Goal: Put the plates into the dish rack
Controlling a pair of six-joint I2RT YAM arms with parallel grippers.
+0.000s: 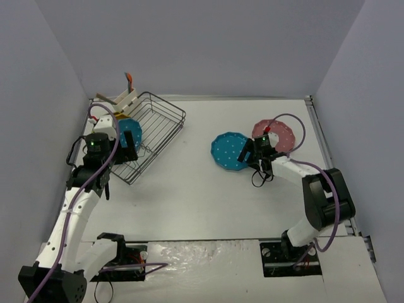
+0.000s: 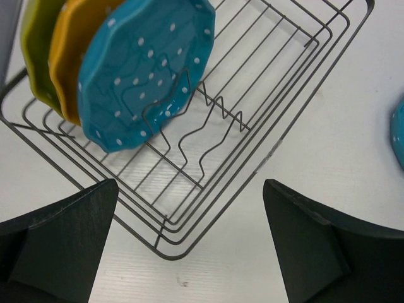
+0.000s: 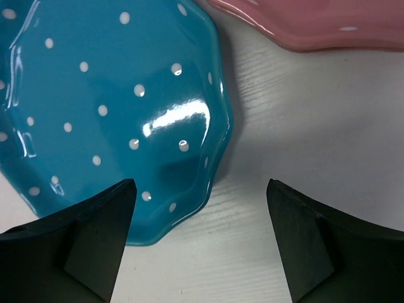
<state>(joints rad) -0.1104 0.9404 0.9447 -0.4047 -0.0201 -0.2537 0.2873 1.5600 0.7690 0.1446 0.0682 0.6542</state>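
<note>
pink plate [image 3: 315, 28] cut off at top, dish rack [image 2: 271, 144] part. cropped

walls [image 1: 202, 44]: plain pale grey | table [image 1: 208, 196]: white, faint grain | light: even

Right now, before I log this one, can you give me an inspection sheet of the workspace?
Surface: white table, no spills seen.
Job's things: dish rack at far left holds yellow-green plate, orange plate and racked teal plate on edge; loose teal plate and pink plate lie flat at right.
Clutter: white caddy at the rack's corner with an orange-handled item; nothing else seen.
Grippers: left gripper open, empty, above the rack's near corner; right gripper open, straddling the loose teal plate's rim.
Cables: left purple cable follows its arm; right purple cable arcs over the pink plate.
Surroundings: plain grey walls on three sides.
</note>
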